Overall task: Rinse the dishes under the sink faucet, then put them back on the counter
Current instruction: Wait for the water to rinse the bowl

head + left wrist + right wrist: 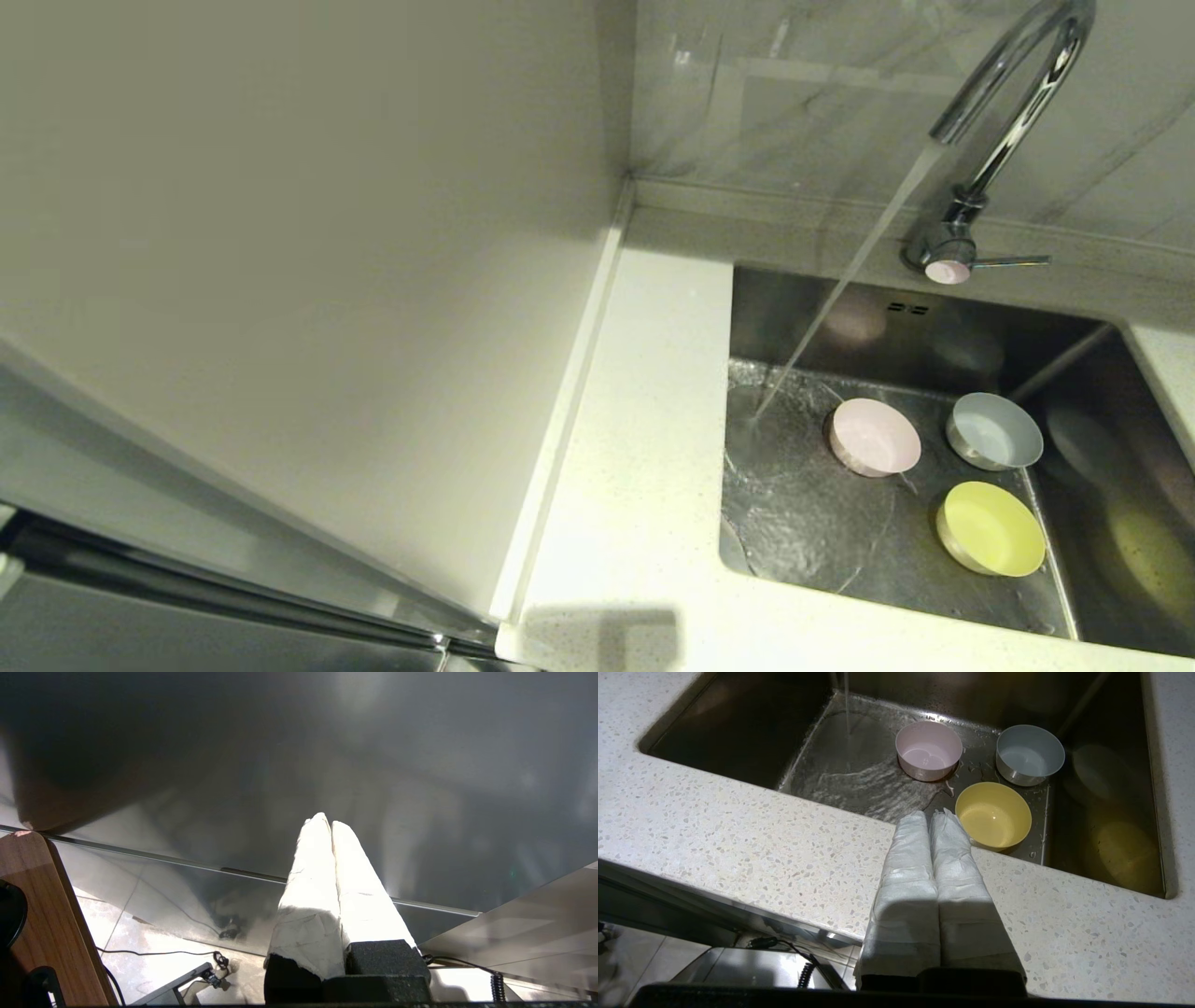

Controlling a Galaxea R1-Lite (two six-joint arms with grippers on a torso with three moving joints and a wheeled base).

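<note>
Three dishes stand upright on the floor of the steel sink (812, 532): a pale pink bowl (875, 437), a light grey bowl (994, 431) and a yellow-green bowl (991, 528). The chrome sink faucet (1013, 103) runs, and its stream lands on the sink floor left of the pink bowl, touching no dish. My right gripper (930, 814) is shut and empty, hovering over the counter (738, 835) at the sink's front edge, just short of the yellow-green bowl (993, 815). The pink bowl (928, 750) and grey bowl (1030, 754) lie beyond. My left gripper (325, 821) is shut and empty, parked below counter height.
White speckled counter (635, 448) runs along the sink's left and front. A plain off-white wall panel (308, 261) rises at the left, with a marbled backsplash (803, 84) behind the faucet. The faucet's thin lever (1013, 262) points right. A steel cabinet front (299, 765) faces the left gripper.
</note>
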